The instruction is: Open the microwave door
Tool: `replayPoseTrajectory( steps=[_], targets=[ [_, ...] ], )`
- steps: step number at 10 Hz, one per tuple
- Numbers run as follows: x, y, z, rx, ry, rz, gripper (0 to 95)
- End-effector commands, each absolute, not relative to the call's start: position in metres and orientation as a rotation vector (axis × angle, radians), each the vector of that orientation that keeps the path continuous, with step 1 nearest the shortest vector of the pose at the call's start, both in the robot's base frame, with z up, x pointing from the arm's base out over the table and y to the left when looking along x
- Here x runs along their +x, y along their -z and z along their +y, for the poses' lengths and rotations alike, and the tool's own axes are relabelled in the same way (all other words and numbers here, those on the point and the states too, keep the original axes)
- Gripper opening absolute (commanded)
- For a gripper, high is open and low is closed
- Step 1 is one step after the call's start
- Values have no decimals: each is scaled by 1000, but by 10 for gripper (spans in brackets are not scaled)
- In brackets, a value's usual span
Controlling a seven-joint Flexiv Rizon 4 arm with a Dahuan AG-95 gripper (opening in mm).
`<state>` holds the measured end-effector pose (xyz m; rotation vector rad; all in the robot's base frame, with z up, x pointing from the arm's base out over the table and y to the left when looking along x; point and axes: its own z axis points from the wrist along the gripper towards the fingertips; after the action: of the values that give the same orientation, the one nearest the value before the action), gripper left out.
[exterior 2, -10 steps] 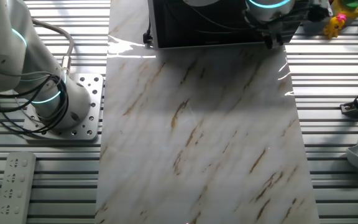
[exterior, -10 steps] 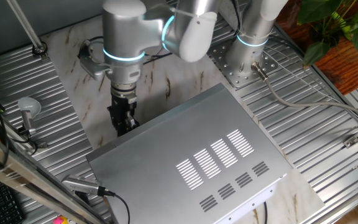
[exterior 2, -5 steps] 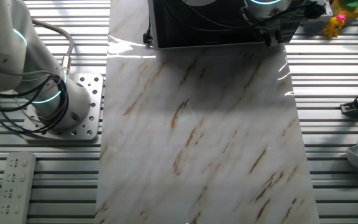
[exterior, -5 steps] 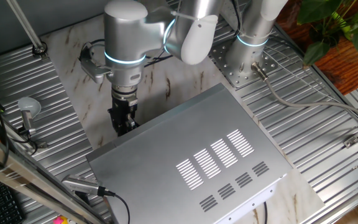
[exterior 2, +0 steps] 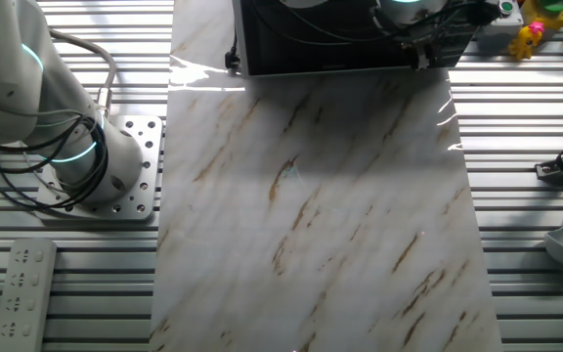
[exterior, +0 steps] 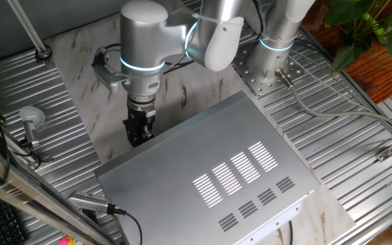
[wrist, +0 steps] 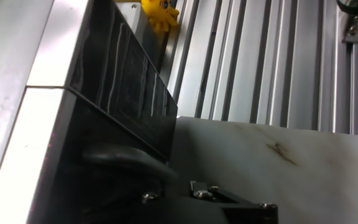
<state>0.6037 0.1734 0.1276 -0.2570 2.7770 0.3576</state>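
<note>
— So, what does one fixed view give us?

— A large silver-grey sheet-metal microwave (exterior: 209, 170) with rows of ventilation slots in its top panel sits on a white marble-patterned board (exterior: 87, 88) laid over the ribbed metal table (exterior: 359, 163). The black two-finger gripper (exterior: 139, 133) hangs from the grey arm and points down at a slant, right at the box's front edge near its corner. I cannot tell from this side how wide the fingers stand or whether they grasp anything.

— And the other fixed view?

— At the top of the picture the flat black glassy microwave door (exterior 2: 330, 44) faces the board and looks shut against the box. The gripper (exterior 2: 422, 61) is at the door's right end, mostly cut off by the picture's edge. A yellow toy (exterior 2: 531, 37) lies on the table just beyond that end.

— The hand view?

— The door (wrist: 123, 87) fills the left side, seen edge-on, with the marble board (wrist: 260, 155) beside it. Dark gripper parts with screws (wrist: 229, 199) show at the bottom; the finger gap is not readable.
</note>
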Motion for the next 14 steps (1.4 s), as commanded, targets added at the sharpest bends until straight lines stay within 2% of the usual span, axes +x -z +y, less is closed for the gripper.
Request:
replayPoseTrajectory(
  steps=[1,14],
  targets=[
    [605,-127,175,-259,-348,2771,190],
    [607,-130,177,-252,-349,2780,190]
  ],
)
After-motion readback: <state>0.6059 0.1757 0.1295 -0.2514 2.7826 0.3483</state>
